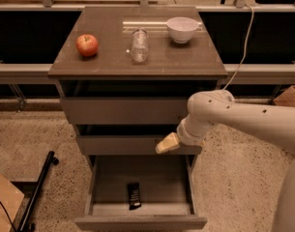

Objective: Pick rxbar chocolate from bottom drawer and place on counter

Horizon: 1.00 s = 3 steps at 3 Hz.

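The rxbar chocolate [134, 195], a small black wrapper, lies flat near the front of the bottom drawer [140, 222], which is pulled fully out. My gripper [166, 143] hangs on the white arm coming in from the right, in front of the middle drawer's right end and above the open drawer's right side. It is up and to the right of the bar and apart from it. The counter [108, 62] tops the cabinet.
On the counter stand a red apple [87, 45], a glass jar [139, 46] and a white bowl [182, 29]. The middle drawer [118, 144] juts out slightly. A black pole [38, 190] and cardboard [4, 202] lie on the floor at left.
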Each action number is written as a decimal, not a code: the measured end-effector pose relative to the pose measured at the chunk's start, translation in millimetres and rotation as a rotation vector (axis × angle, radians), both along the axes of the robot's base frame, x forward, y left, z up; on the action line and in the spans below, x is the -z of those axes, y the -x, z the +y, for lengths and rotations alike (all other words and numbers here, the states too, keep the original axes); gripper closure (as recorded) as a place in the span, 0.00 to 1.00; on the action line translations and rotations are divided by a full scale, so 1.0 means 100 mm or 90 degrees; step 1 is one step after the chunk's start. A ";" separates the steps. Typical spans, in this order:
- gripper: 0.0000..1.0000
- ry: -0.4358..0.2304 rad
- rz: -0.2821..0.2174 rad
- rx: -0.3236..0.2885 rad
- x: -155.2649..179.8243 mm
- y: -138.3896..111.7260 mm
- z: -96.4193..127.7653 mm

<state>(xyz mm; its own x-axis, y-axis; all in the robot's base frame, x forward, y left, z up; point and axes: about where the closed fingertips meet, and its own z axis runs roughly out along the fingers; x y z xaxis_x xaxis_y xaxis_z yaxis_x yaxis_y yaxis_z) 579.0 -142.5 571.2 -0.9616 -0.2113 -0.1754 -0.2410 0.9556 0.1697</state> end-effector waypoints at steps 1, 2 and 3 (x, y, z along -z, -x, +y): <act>0.00 -0.002 0.014 0.000 0.13 0.03 0.01; 0.00 -0.001 0.026 0.029 0.33 -0.01 0.15; 0.00 -0.023 0.043 0.094 0.85 -0.22 0.37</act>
<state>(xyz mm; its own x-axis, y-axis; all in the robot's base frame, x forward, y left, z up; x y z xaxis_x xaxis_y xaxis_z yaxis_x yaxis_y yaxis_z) 601.0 -105.4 485.8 -0.9915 -0.0617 -0.1149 -0.0855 0.9727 0.2158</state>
